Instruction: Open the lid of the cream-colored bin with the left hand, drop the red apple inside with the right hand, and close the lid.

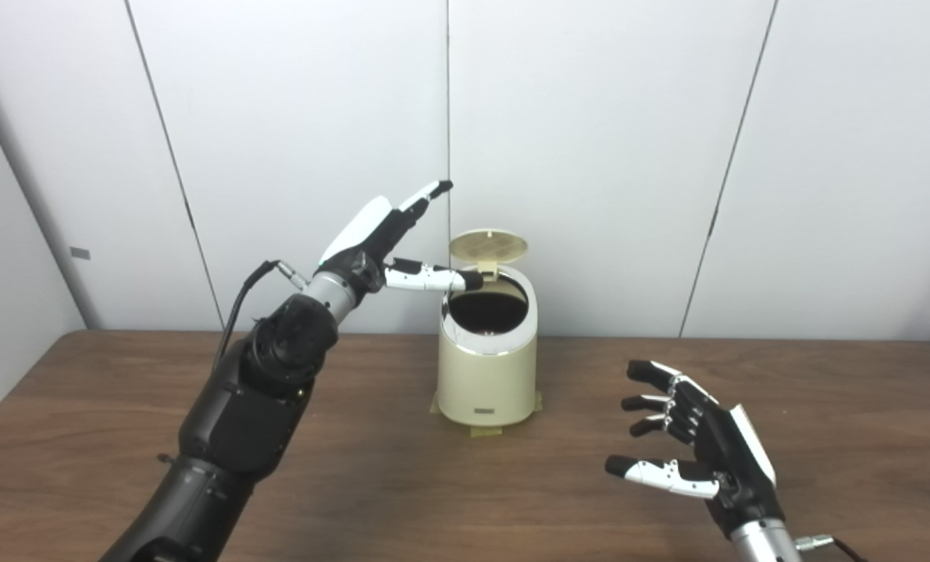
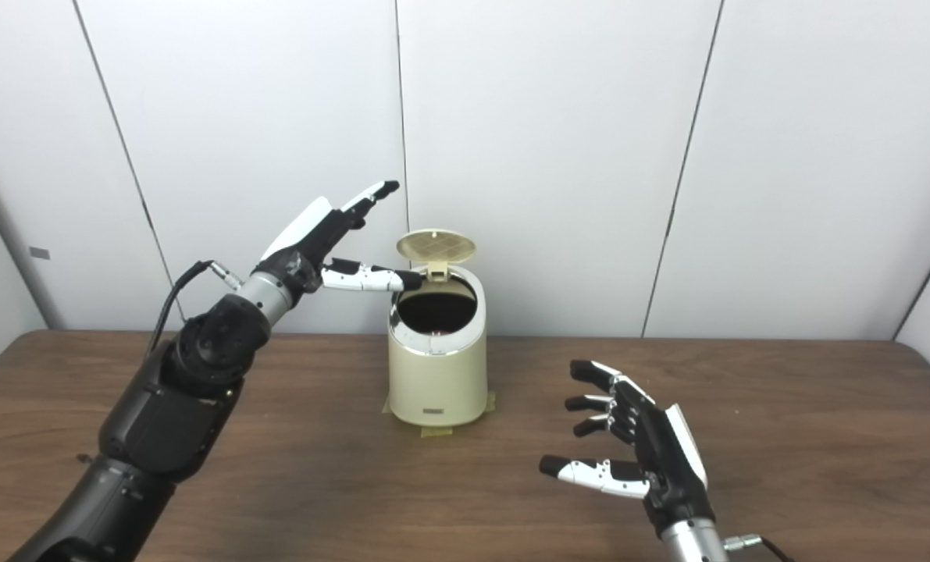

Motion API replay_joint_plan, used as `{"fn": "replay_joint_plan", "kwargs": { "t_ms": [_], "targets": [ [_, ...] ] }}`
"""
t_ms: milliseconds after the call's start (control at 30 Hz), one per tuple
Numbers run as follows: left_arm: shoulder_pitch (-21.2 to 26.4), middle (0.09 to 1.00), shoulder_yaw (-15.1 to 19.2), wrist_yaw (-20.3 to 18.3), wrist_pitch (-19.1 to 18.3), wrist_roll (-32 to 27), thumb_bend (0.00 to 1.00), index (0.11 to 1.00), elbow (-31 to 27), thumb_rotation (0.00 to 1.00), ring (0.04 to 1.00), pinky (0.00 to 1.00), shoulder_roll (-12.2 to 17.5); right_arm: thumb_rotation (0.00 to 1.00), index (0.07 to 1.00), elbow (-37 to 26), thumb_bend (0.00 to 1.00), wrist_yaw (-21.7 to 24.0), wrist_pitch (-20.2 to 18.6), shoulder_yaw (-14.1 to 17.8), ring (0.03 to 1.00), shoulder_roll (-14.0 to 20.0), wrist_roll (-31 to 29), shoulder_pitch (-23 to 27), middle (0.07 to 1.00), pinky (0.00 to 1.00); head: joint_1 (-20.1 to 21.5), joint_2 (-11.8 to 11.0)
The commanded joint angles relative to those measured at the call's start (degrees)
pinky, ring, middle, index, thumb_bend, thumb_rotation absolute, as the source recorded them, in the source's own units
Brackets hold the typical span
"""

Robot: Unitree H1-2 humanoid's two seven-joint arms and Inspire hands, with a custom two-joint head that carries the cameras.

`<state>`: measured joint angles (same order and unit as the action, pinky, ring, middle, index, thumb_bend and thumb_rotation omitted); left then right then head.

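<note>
Since the lid [image 1: 488, 244] stands open at frame centre, it could be knocked askew if the left hand [image 1: 379, 242], fingers spread, swings hard; the right hand [image 1: 695, 441] is splayed, empty.

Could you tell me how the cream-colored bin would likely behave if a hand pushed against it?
The bin is tall with a narrow base, so probably tippy. Tape-like tabs at its foot may hold it. The raised lid looks thin and light.

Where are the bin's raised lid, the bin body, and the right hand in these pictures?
lid [image 1: 488, 245]: left eye view, centre of its ribbed underside.
cream-colored bin [image 1: 486, 382]: left eye view, front wall below the opening.
right hand [image 2: 660, 457]: right eye view, middle of the black palm, fingers spread, holding nothing.
</note>
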<state>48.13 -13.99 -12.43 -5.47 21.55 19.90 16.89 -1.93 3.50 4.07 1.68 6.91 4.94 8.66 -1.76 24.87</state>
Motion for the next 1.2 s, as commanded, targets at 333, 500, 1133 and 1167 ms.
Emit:
{"fn": "replay_joint_plan", "kwargs": {
  "t_ms": [333,500,1133,1167],
  "targets": [
    [4.8,0.971,-1.3,-8.6,1.1,-2.0,1.00,0.922,-0.2,0.44,1.000,1.00,1.4,0.17,0.756,-3.0,0.77,-0.7,-0.1,-0.2,0.672,-0.8,0.0,2.4,0.802,0.48,1.3,0.0],
    [5.0,0.975,-0.6,-13.1,1.3,-5.4,1.00,0.913,0.0,0.42,1.000,1.00,1.7,0.16,0.761,-3.5,0.76,-0.4,-0.7,-0.3,0.671,-0.8,-0.3,2.3,0.810,0.48,1.2,0.2],
    [2.9,0.999,-1.1,-16.4,0.6,-5.8,1.00,0.879,-4.7,0.44,1.000,1.00,3.8,0.16,0.736,-3.4,0.76,-0.6,-2.4,-1.4,0.672,-1.1,1.2,2.5,0.794,0.48,1.6,0.7],
    [2.9,0.999,-1.2,-16.4,0.8,-5.5,1.00,0.879,-4.9,0.45,1.000,1.00,3.8,0.16,0.735,-3.4,0.76,-0.6,-2.4,-1.5,0.672,-1.1,1.4,2.5,0.793,0.48,1.6,0.7]
  ]
}}
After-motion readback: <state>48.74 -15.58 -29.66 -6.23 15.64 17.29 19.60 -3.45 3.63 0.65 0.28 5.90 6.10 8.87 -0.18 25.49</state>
